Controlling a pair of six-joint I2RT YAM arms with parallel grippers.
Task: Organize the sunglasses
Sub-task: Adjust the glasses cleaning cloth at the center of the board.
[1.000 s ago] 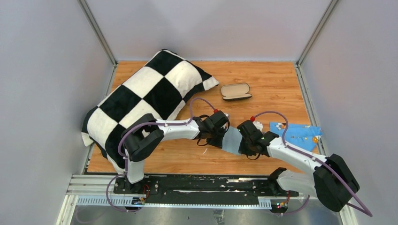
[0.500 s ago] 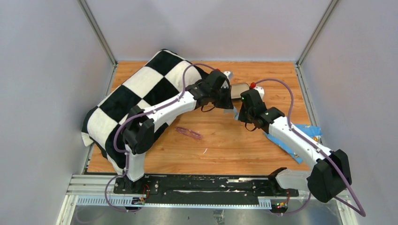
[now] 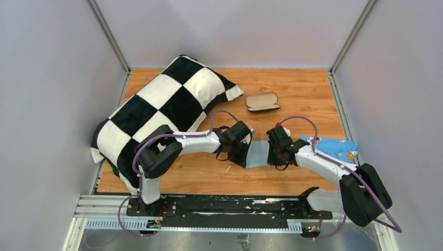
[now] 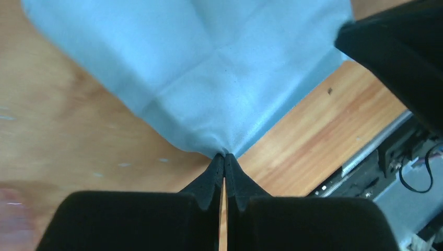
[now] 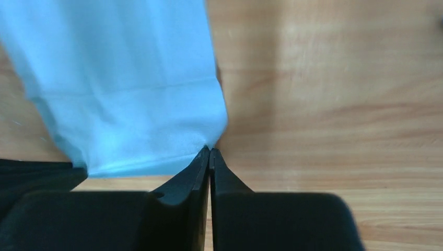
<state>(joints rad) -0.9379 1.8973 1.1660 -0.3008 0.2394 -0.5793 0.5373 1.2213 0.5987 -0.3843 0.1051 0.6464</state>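
A light blue cloth (image 3: pixel 257 155) hangs stretched between my two grippers over the middle of the wooden table. The left gripper (image 3: pixel 245 157) is shut on its left corner; in the left wrist view the fingertips (image 4: pixel 224 156) pinch a bunched corner of the cloth (image 4: pixel 209 68). On the opposite corner the right gripper (image 3: pixel 269 156) is shut, and the right wrist view shows its tips (image 5: pixel 209 149) nipping the cloth (image 5: pixel 130 89) edge. The sunglasses are partly in sight at the lower left of the left wrist view. The dark oval glasses case (image 3: pixel 262 102) lies open farther back, apart from both grippers.
A black-and-white checkered pillow (image 3: pixel 162 110) covers the back left of the table and hangs over its left edge. A blue patterned cloth (image 3: pixel 334 148) lies at the right, partly under the right arm. Grey walls enclose the table; a metal rail (image 3: pixel 209 209) runs along the near edge.
Half a second ago both arms reached far back beside the case and the sunglasses lay bare on the wood. Now both grippers are near the middle with the cloth between them.
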